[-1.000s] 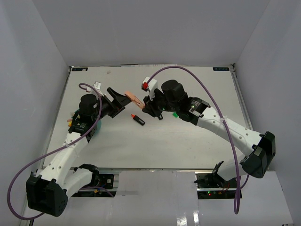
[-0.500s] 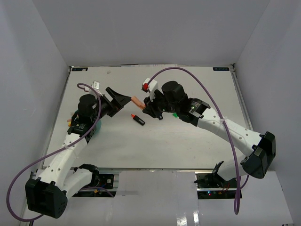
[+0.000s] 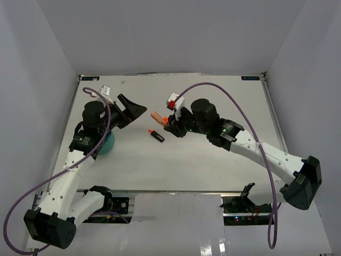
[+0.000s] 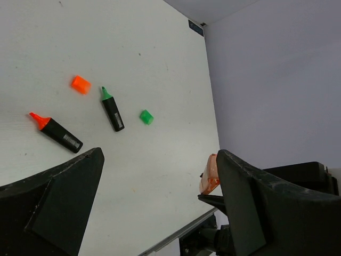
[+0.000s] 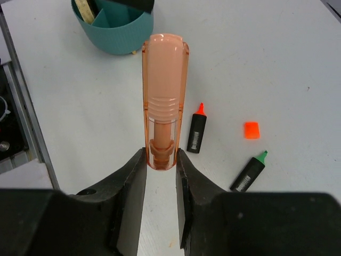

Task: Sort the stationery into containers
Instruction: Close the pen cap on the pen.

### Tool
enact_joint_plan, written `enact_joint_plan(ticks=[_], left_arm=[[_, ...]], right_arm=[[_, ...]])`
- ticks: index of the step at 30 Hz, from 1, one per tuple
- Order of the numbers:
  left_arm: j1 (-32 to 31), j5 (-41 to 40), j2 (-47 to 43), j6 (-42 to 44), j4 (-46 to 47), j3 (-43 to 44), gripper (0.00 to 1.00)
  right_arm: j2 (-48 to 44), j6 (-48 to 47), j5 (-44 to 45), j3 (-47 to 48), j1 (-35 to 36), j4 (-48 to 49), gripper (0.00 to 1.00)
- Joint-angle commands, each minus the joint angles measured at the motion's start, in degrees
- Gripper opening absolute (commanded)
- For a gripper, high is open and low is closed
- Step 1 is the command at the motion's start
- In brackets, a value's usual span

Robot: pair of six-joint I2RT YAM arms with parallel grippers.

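Left claw [image 3: 134,106] retreated, orange tube [image 5: 164,96] in right claw [image 5: 160,157]

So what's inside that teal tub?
In the teal tub, one compartment holds a pale yellow item; I cannot tell what. The right wrist picture cuts off the rest, and from above the left arm covers most of the tub.

white table [image 3: 176,160], grey walls [image 3: 160,32] on three sides, small dark label [image 3: 250,78] at far-right corner.

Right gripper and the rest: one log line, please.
right gripper: shut on orange pen | left gripper: open, empty | orange marker, green marker: on table, outside tub
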Motion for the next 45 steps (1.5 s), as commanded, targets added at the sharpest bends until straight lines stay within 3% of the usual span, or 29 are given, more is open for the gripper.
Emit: enact_joint_plan(ticks=[1, 6, 13, 20, 28, 45], left_arm=[[-0.29, -2.88, -2.3, 6.33, -8.45, 5.19, 0.98], [-0.29, -1.49, -1.77, 10.82, -16.28, 9.42, 0.98], [-0.29, 14.41, 3.41, 11.71, -18.84, 15.31, 0.96], [-0.64, 21.63, 8.68, 9.51, -18.75, 19.62, 0.81], [-2.84, 20.5, 11.85, 9.07, -18.66, 20.76, 0.66], [-4.16, 17.86, 13.35, 11.44, -16.73, 21.47, 0.53]], right_arm=[[-4.6, -2.97, -0.39, -4.26, 0.38, 9.33, 0.15], [-7.95, -5.61, -0.47, -9.11, 0.38, 14.71, 0.1], [-8.75, -9.22, -2.14, -10.87, 0.38, 15.51, 0.09], [-8.05, -12.03, -1.79, -12.1, 0.46, 16.82, 0.09], [-6.73, -14.14, -1.71, -11.67, 0.38, 17.79, 0.09], [-5.06, -14.94, -3.02, -10.52, 0.38, 17.62, 0.09]])
